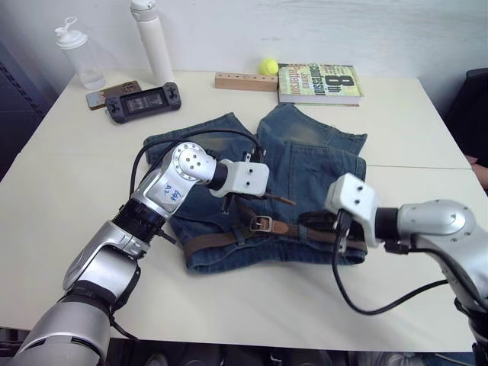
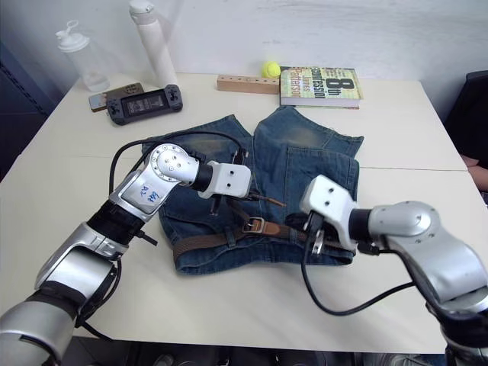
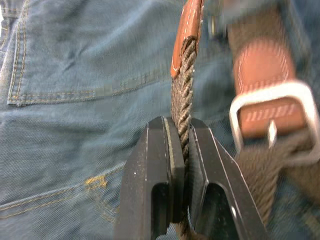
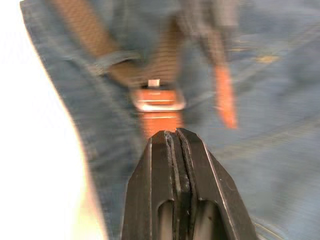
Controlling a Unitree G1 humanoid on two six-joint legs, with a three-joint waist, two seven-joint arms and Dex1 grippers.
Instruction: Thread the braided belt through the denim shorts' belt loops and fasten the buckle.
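Observation:
The denim shorts point(image 1: 313, 152) lie flat mid-table, waistband toward me. The braided belt point(image 1: 213, 240) runs along the waistband, passing under a belt loop point(image 4: 114, 61). Its silver buckle point(image 1: 261, 223) lies near the waistband's middle. My left gripper point(image 3: 179, 150) is shut on the braided strap just behind the tan leather tip point(image 3: 186, 35), holding that end a little above the shorts beside the buckle point(image 3: 272, 112). My right gripper point(image 4: 174, 137) is shut with nothing visible between its fingers. It hovers low over the waistband to the right of the buckle point(image 4: 157, 102), pointing at it.
A book point(image 1: 319, 82), a tennis ball point(image 1: 268, 66) and a wooden block point(image 1: 245, 81) sit at the table's back. At back left are a game controller point(image 1: 142, 101), a phone point(image 1: 110, 93), a white bottle point(image 1: 152, 38) and a clear shaker bottle point(image 1: 78, 53).

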